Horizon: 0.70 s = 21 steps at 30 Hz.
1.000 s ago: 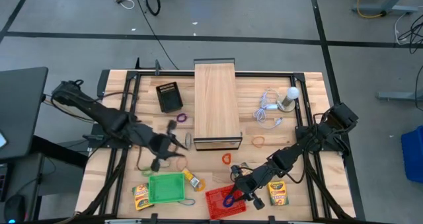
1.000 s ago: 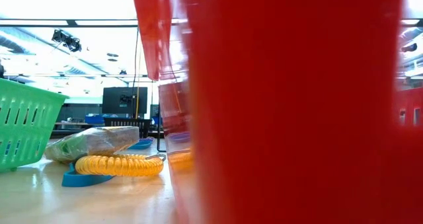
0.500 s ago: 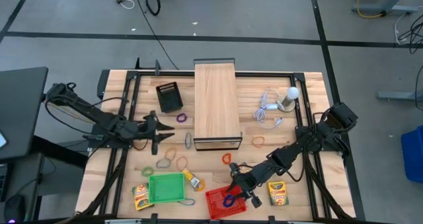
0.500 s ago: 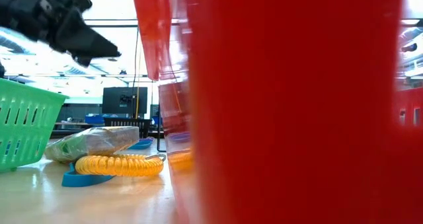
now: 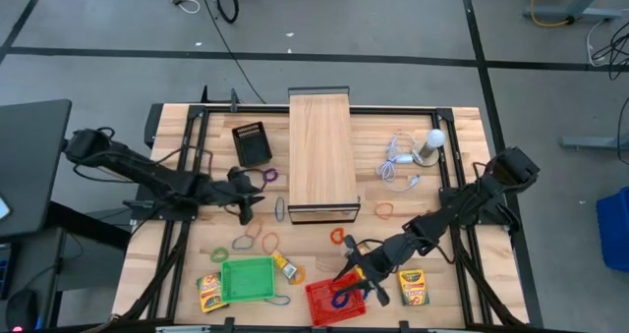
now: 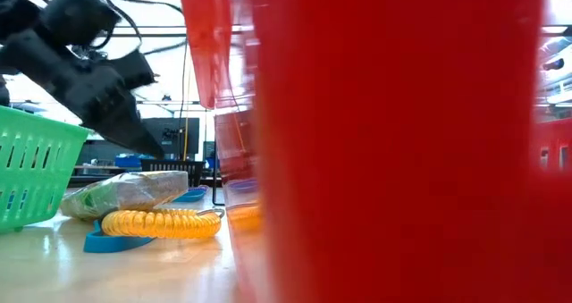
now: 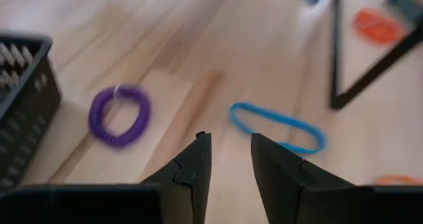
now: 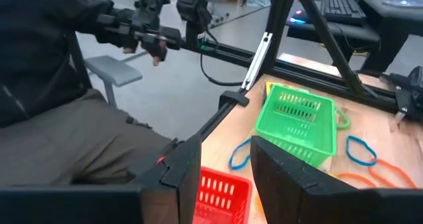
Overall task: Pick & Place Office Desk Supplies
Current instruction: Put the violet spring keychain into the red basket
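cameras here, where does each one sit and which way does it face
High: overhead, straight down on table; both arms.
Low: table level, behind red basket; left gripper above.
Left wrist: down at purple loop; own fingers.
Right wrist: over green basket toward a seated person; own fingers.
Shared: green basket in high, low, right wrist.

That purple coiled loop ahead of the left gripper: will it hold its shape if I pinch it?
Probably not: the purple coiled loop looks like thin springy coil, so it may flex or stretch. It lies flat, unlikely to roll. The left gripper would likely find it light.
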Tool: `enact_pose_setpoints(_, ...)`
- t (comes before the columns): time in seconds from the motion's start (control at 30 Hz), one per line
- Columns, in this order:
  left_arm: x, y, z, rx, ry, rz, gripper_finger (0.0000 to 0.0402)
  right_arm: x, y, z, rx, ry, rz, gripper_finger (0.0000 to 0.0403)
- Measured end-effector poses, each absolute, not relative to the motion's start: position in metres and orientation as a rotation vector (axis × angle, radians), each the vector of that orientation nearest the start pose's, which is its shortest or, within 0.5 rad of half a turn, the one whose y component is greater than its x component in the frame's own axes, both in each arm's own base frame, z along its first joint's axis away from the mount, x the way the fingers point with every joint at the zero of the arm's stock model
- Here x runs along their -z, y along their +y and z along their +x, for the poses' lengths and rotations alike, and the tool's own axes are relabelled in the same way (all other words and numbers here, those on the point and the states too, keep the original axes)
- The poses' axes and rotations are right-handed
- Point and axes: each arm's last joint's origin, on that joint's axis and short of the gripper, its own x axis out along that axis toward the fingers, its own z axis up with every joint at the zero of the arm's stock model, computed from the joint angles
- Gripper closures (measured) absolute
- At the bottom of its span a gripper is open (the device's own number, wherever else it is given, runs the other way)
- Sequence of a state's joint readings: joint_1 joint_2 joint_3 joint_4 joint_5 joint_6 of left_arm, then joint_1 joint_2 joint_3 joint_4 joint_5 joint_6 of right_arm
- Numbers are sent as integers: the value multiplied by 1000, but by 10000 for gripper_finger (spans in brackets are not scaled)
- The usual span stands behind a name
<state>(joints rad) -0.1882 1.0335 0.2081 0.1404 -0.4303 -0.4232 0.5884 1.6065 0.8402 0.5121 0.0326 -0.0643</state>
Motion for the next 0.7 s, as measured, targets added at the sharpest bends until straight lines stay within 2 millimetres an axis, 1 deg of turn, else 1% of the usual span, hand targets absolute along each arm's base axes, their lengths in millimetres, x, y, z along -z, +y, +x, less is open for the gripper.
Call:
enact_pose_setpoints(0.17, -127, -8, 184, -381, 673, -181, 287, -223, 185, 278, -540, 257, -160, 266)
enact_pose_setpoints(0.43, -123, 16, 210, -450, 828, -91, 287, -222, 182, 274, -521, 316, -182, 266)
enact_pose_setpoints(0.7, -124, 28, 229, -411, 965, 2, 287, -219, 181, 273, -520, 352, -183, 266)
